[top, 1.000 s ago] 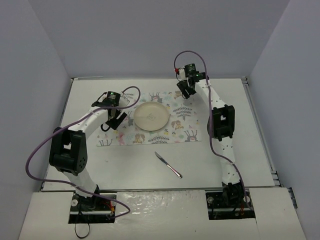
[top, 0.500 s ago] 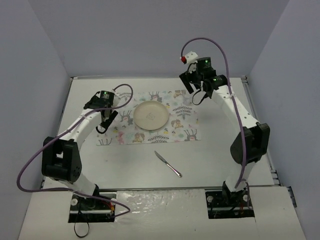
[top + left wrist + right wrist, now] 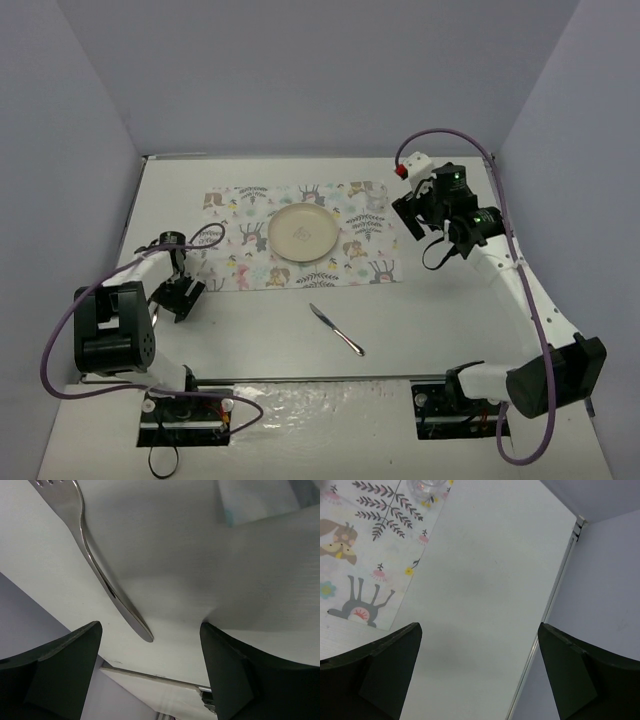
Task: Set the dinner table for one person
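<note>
The dinner table (image 3: 260, 325) is a large off-white top. A printed mat (image 3: 370, 265) lies at its middle with a cream plate (image 3: 302, 232) on it. A knife (image 3: 336, 329) lies on the bare table in front of the mat. My left gripper (image 3: 173, 302) is open and empty, low over the table near its left edge. In the left wrist view a metal fork (image 3: 100, 565) lies on the table, its handle end just ahead of my open left gripper (image 3: 150, 680). My right gripper (image 3: 442, 250) is open and empty, above the table right of the mat.
The base of a clear glass (image 3: 425, 485) stands on the mat's right part (image 3: 360, 555). The table's metal right edge (image 3: 555, 590) and the grey wall lie beyond my right gripper (image 3: 480, 680). Grey walls close in the table on three sides.
My left arm has swung from the mat's left end down to the table's left near side. My right arm has swung from the mat's back right corner out to the right.
</note>
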